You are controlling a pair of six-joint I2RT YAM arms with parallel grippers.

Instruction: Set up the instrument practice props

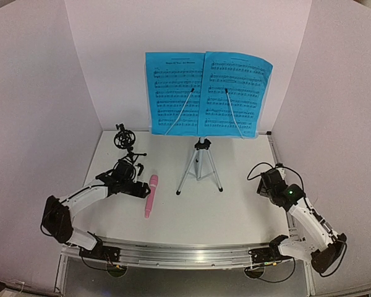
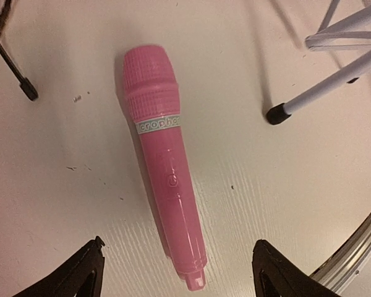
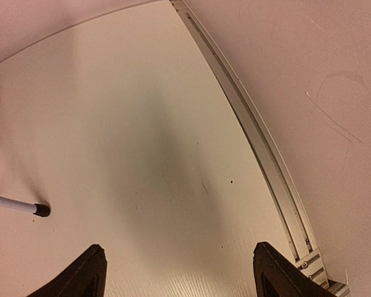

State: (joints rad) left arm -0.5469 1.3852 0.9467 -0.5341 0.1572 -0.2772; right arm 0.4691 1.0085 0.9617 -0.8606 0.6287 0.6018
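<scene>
Left jaws, lower left of the overhead view: spread wide, gripping nothing, poised over the pink microphone (image 1: 151,195). Microphone lies flat on the counter (image 1: 235,207), left of the silver tripod (image 1: 200,164). Right jaws, lower right: wide open, empty. Two blue music sheets (image 1: 176,93): on the stand, upper centre. Black mic holder (image 1: 125,141): upright, left of centre.

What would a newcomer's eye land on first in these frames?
The two bright blue music sheets, side by side at the back centre, held up on a silver tripod. Next the pink microphone, lying flat on the white table left of the tripod, with the left pincer open over its handle end.
</scene>
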